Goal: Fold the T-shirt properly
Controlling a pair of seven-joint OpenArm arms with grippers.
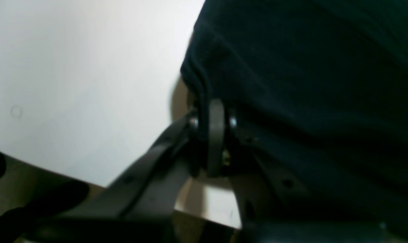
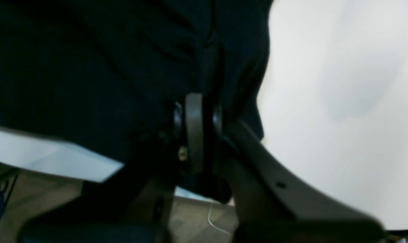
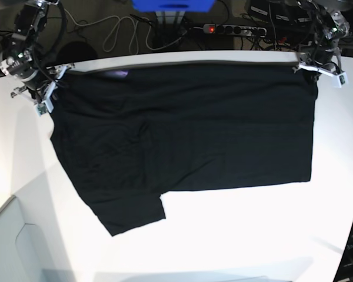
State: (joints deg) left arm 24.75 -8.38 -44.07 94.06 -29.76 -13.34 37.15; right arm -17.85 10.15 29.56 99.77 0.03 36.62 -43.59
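Note:
The black T-shirt [image 3: 188, 129] lies spread on the white table [image 3: 253, 235], plain side up, with one sleeve [image 3: 129, 214] sticking out at the front left. A sliver of purple print [image 3: 119, 73] peeks out at its far left edge. My left gripper [image 3: 306, 67] is shut on the shirt's far right corner; in the left wrist view the gripper [image 1: 209, 111] pinches a bunched cloth edge [image 1: 291, 84]. My right gripper [image 3: 56, 82] is shut on the far left corner; in the right wrist view the gripper [image 2: 199, 104] clamps the black cloth [image 2: 89, 74].
Behind the table's far edge lie a power strip [image 3: 232, 28], cables [image 3: 115, 35] and a blue object [image 3: 173, 4]. White table surface shows in front of the shirt, on both sides, and in both wrist views [image 1: 72, 84] [image 2: 342, 101].

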